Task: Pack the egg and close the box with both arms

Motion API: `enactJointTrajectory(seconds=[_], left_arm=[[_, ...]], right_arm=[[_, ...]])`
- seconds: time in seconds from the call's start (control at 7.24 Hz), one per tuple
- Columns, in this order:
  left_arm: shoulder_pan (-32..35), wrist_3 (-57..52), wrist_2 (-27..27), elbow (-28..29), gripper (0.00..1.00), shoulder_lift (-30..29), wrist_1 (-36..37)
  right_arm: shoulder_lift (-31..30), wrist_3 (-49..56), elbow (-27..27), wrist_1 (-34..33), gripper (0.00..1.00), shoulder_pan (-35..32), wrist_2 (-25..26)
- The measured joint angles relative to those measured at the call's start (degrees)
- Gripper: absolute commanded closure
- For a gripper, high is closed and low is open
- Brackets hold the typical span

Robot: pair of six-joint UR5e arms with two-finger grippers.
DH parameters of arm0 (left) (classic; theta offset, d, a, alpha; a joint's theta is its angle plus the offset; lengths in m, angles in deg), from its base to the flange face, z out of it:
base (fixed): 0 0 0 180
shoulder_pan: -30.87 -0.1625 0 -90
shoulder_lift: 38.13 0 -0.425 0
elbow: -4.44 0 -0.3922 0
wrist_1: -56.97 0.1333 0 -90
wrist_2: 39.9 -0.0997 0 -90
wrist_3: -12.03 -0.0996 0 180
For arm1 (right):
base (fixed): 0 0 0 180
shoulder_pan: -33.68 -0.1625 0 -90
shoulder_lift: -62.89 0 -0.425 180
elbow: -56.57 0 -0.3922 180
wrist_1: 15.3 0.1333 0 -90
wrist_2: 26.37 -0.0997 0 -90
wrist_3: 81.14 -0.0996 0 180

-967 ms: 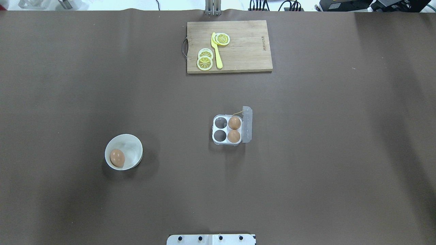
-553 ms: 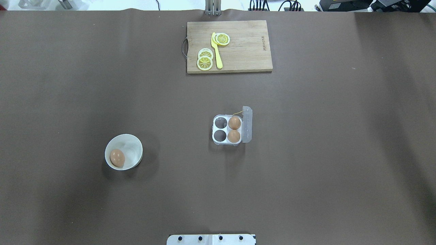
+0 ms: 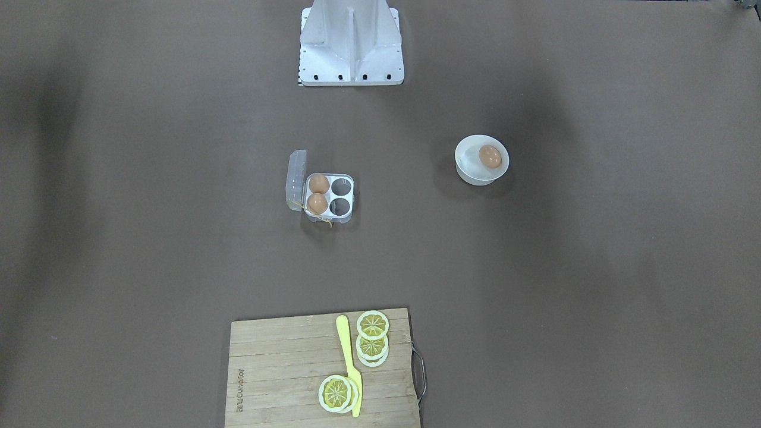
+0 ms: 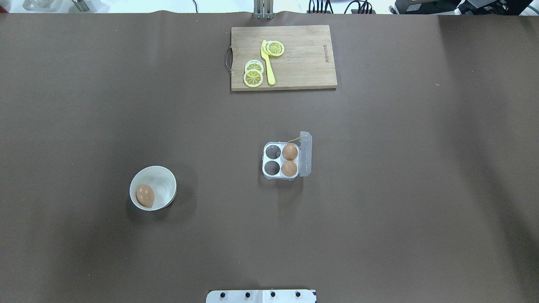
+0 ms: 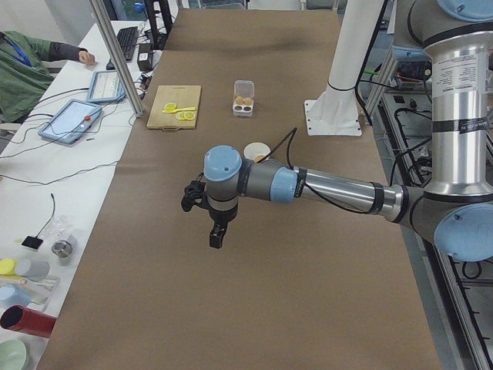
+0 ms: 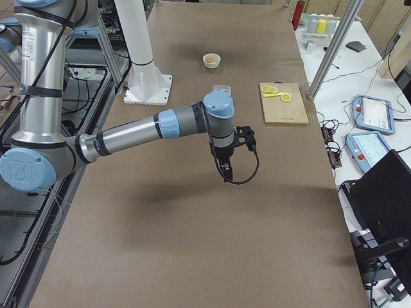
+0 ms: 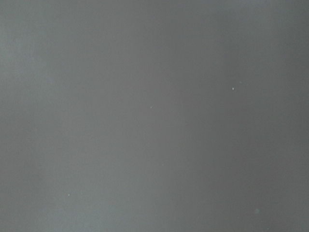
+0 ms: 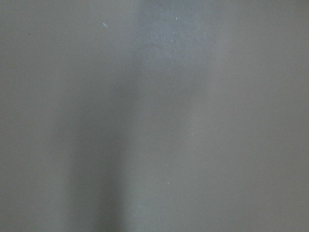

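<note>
One orange-brown egg (image 4: 145,195) lies in a round white bowl (image 4: 165,180) at the left front; it also shows in the front view (image 3: 490,156). The clear box (image 4: 281,176) stands mid-table with its lid (image 4: 305,153) open upright on the right side. Two eggs (image 4: 289,152) (image 4: 289,168) fill its right cells; the left cells are empty. My left gripper (image 5: 215,237) hangs over bare table, far left of the bowl. My right gripper (image 6: 225,173) hangs over bare table, far right of the box. I cannot tell whether either is open. Both wrist views show only brown table.
A wooden cutting board (image 4: 303,63) with lemon slices (image 4: 253,75) and a yellow knife (image 4: 268,63) lies at the far edge. The robot's white base (image 3: 351,41) stands at the near edge. Tablets and clutter sit on side tables beyond the far edge.
</note>
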Motion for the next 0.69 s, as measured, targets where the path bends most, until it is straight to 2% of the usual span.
enactJointTrajectory(seconds=[0.28, 0.69], left_arm=[[0.0, 0.1, 0.0, 2.3, 0.02, -3.0, -4.5], [-0.1, 0.2, 0.0, 5.0, 0.02, -4.4, -9.8]], right_arm=[[0.2, 0.0, 0.7, 3.0, 0.00, 0.0, -0.5], [2.1, 0.1, 0.4, 3.6, 0.00, 0.6, -1.6]])
